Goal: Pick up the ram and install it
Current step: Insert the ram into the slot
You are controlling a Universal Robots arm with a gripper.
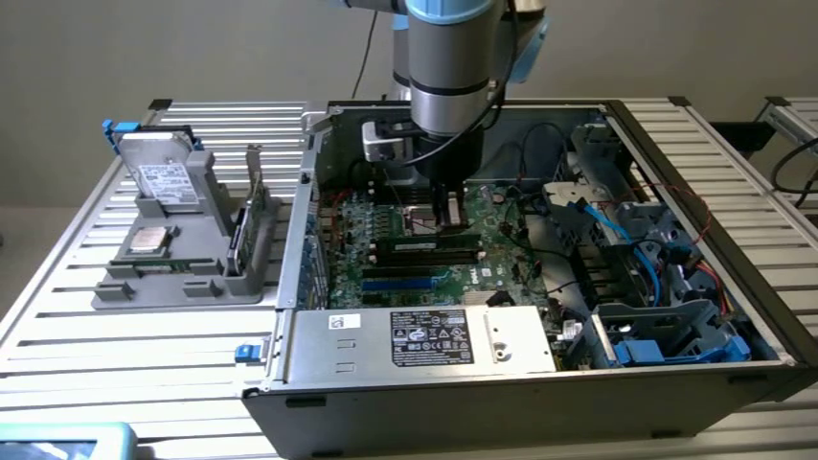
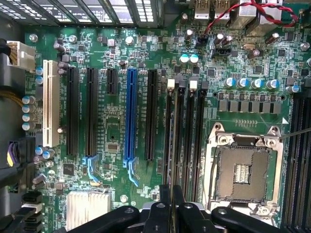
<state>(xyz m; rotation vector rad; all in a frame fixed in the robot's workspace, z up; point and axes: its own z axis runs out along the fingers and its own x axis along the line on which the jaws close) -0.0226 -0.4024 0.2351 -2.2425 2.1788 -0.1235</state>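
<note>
The ram [image 1: 428,241] is judged gripped in the narrowed pincer [image 2: 170,191] over the memory slots [image 2: 187,136], installation being in hand; exact alignment and straight pressure are called for.

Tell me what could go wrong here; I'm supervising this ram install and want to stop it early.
The gripper hangs low in the case over four narrow memory slots; a slight offset could hit a ridge or the wrong slot.
The bare CPU socket lies right beside those slots; a sideways drift could damage it.
I can't tell whether the white latches are open; shut ones would block seating.
</note>
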